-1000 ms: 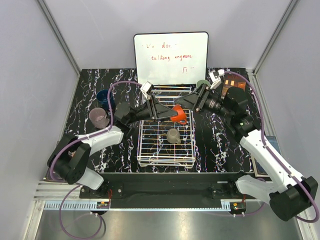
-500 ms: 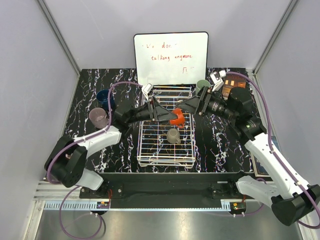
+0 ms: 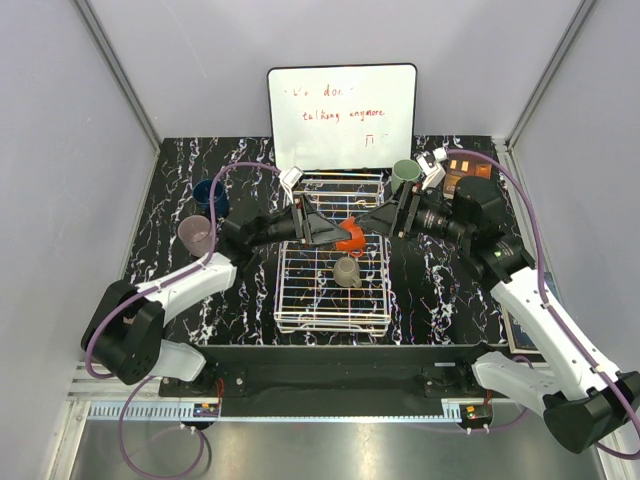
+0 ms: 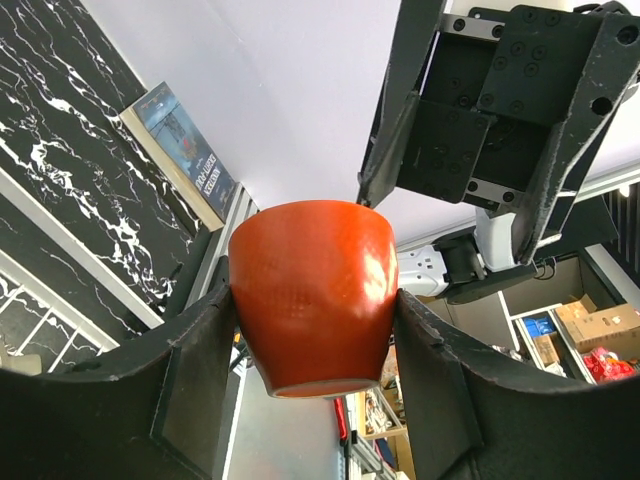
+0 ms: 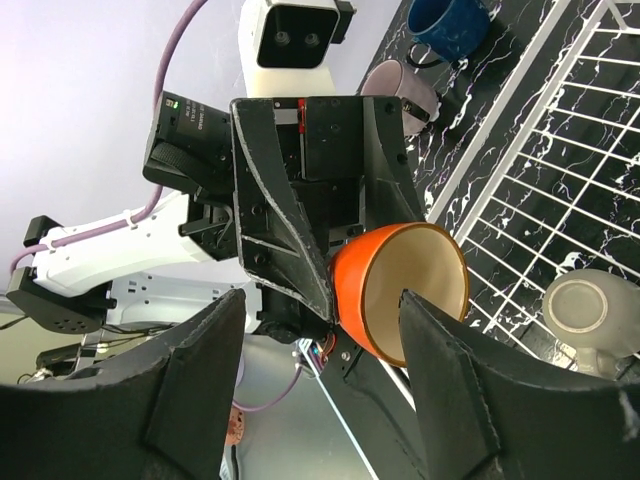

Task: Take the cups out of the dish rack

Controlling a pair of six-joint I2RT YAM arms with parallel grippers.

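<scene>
My left gripper (image 3: 333,232) is shut on the small orange-red mug (image 3: 351,236) and holds it sideways above the white wire dish rack (image 3: 300,300). In the left wrist view the mug (image 4: 315,295) sits between my fingers (image 4: 195,385). My right gripper (image 3: 380,220) is open, right next to the mug's open mouth (image 5: 415,285), with one finger (image 5: 455,370) in front of it. The taupe mug (image 3: 347,271) stands in the rack. The dark blue mug (image 3: 210,193) and pink-lilac mug (image 3: 197,236) stand on the table at the left. The mint green mug (image 3: 405,171) stands at the back right.
A whiteboard (image 3: 342,115) with red writing stands behind the rack. A brown box (image 3: 465,168) lies at the back right corner. A booklet (image 3: 520,325) lies at the table's right edge. Grey walls close in both sides.
My right gripper has shifted slightly down, still beside the orange-red mug. My left gripper has shifted slightly with the mug still in it.
</scene>
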